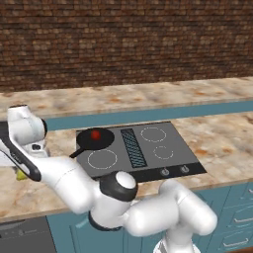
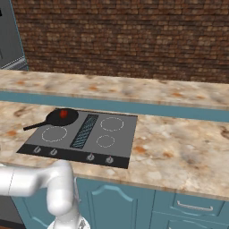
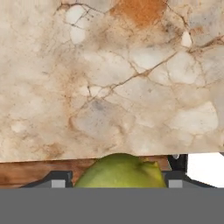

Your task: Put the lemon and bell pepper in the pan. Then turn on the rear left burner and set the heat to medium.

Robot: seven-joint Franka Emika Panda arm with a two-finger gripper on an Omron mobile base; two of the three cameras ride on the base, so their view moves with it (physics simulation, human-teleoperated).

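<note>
The yellow-green lemon (image 3: 120,171) sits between my gripper's (image 3: 117,181) two dark fingertips, which press on its sides, just above the marble counter near its front edge. From the left base view the gripper (image 1: 19,169) is low at the far left, with the lemon (image 1: 21,174) peeking out under the hand. The red bell pepper (image 1: 95,134) (image 2: 63,113) lies in the black pan (image 1: 85,143) (image 2: 56,119). The pan stands on the cooktop (image 1: 148,160) (image 2: 120,143) over the rear left burner and hides its ring.
Three white burner rings show on the cooktop, with a vent grille (image 1: 132,147) down its middle. Knobs (image 1: 165,172) (image 2: 91,157) line its front edge. The pan handle (image 1: 75,154) points toward the arm. A brick wall rises behind the raised back counter.
</note>
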